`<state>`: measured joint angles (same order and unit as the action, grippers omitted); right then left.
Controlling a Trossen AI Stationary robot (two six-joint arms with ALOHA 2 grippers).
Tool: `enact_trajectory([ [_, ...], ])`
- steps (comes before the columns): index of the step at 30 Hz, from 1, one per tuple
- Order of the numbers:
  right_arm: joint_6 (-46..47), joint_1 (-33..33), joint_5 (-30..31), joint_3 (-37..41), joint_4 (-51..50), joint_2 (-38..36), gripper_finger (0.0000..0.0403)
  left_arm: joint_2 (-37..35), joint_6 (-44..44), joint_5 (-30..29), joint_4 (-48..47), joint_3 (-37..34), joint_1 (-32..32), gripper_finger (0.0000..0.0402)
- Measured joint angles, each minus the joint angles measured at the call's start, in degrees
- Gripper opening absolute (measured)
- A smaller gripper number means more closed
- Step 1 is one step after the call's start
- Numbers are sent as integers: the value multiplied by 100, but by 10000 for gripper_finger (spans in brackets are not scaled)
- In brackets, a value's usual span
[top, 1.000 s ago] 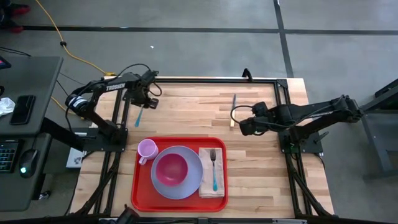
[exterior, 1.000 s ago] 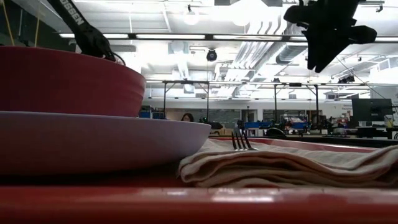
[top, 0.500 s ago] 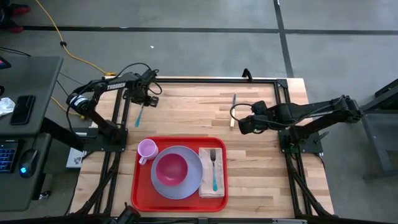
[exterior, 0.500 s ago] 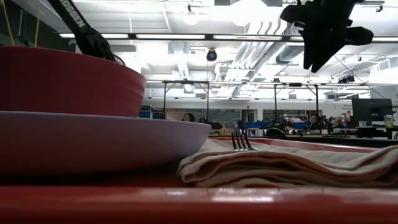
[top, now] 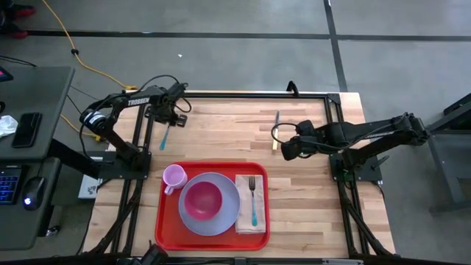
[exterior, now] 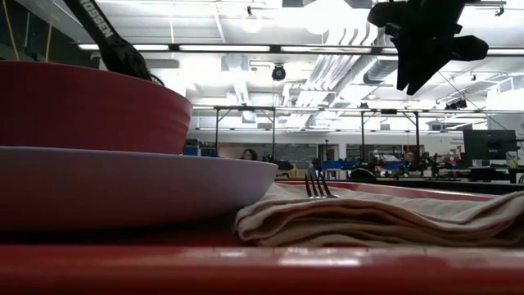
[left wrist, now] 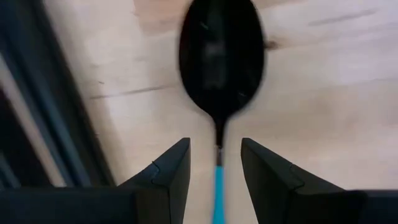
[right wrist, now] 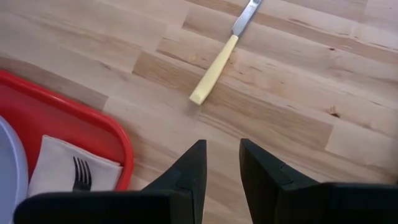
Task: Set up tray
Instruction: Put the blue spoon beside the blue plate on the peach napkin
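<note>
The red tray point(top: 165, 221) sat at the near edge of the wooden table point(top: 309, 206), a bit left of the middle. On it, from left to right: a small pink cup point(top: 174, 177), a lavender plate point(top: 228, 210) with a magenta bowl point(top: 202, 199) sitting in it, and a folded beige napkin point(top: 243, 215) with a blue-handled fork point(top: 252, 199) lying on top, tines pointing to the far side. From the low camera you basically got a wall of bowl point(exterior: 90, 106) and plate point(exterior: 131, 184), the napkin point(exterior: 377, 217) bunched up to the right and the fork tines point(exterior: 317, 186) poking up over it.

Further back, right of the middle, the right gripper point(top: 283, 149) hovered over bare wood, beyond the tray's far right corner. Its fingers point(right wrist: 189, 177) were parted with only a narrow gap, nothing between them. A yellow-handled knife point(top: 276, 130) lay on the table just beyond it, apart from the fingers, blade pointing to the far side.

Over at the far left, the left gripper point(top: 166, 123) was down by a spoon with a blue handle point(top: 163, 138). In the wrist view its fingers point(left wrist: 171, 171) stood spread either side of the thin handle point(left wrist: 218, 186), not touching it as far as I could see, with the dark spoon bowl point(left wrist: 219, 59) lying just past the tips.
</note>
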<state>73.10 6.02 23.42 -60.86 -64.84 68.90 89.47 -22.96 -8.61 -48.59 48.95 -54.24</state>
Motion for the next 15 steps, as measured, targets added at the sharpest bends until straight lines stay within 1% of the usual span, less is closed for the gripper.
enact_trajectory([
  [3, -5, 0, 9, 0, 25, 0, 74, 19, -24, 112, -59, 0, 4, 175],
  [15, -7, 0, 2, -2, 90, 0, 74, 120, -176, -64, -29, 0, 79, 175],
])
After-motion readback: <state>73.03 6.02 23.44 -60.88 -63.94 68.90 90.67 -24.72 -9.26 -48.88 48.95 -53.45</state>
